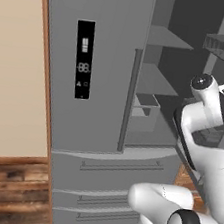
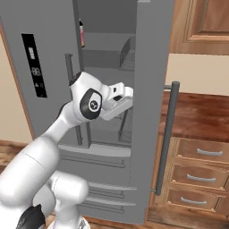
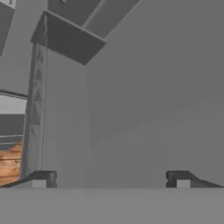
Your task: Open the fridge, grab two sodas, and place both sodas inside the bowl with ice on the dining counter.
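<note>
A: What can you count from where you sit?

B: You have one fridge [image 1: 97,71], grey, with its left door shut and its right door [image 2: 150,107] swung out toward you. On the shut door there is one black panel [image 1: 83,59]. You can count two long bar handles: one on the shut door [image 1: 130,99], one on the open door [image 2: 166,136]. Below are three fridge drawers [image 1: 116,167].

A: And what is inside?

B: You see grey shelves and one open bin [image 1: 146,108] on the lower shelf in the left base view. In the right base view, at about eleven o'clock from the wrist, one slim pink bottle [image 2: 82,32] with a dark cap stands at the left edge of an upper shelf. Of the sodas, that bottle is the one you can make out.

A: What does one view give you that the others lack?

B: The right base view gives you the wooden cabinet drawers [image 2: 199,165], three of them, at three to four o'clock of the open door. The hand view gives you the hand [image 3: 111,179] itself: its two fingertips [image 3: 41,178] stand wide apart with nothing between them, facing bare grey fridge surfaces, with a strip of wood floor [image 3: 9,164] at nine o'clock.
</note>
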